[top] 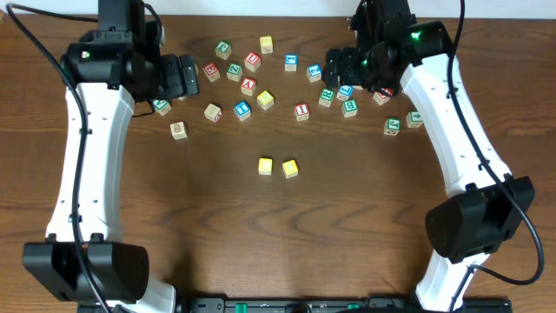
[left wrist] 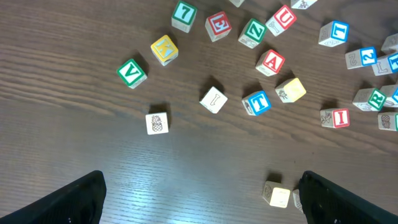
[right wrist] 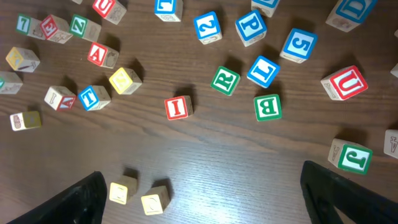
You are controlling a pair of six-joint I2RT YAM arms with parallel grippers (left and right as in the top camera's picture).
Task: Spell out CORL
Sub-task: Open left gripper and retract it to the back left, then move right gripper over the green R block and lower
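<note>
**A:** Status on CORL?

**B:** About half done, by my read. First yellow block (top: pixel 265 165) and second yellow block (top: pixel 290 168) sit side by side in a short row on bare desk (top: pixel 347 217), well apart from the scatter. I can't read their top letters in any view, so C and O is an assumption.

**A:** What's left?

**B:** R and L. The green R block (right wrist: pixel 225 79) lies straight ahead of the right hand (right wrist: pixel 202 186), close to its centre line. The blue L block (right wrist: pixel 263 70) is just beside it, a bit further out and off to one side. It's turned, but it reads as an L to me. Both are loose in the scatter and neither is in the row yet.

**A:** Where's the row from that hand?

**B:** Farther away than the R, and off toward one finger.

**A:** Hand state?

**B:** The right hand's fingers are spread wide with nothing between them. The left hand (left wrist: pixel 202 193) is the same, spread and empty. It's over the other end of the scatter, and the yellow row is well off toward one of its fingers.

**A:** So who takes R?

**B:** I'd guess the right hand, since R is already lined up in front of it. The slot beside the second yellow block is free.
</note>
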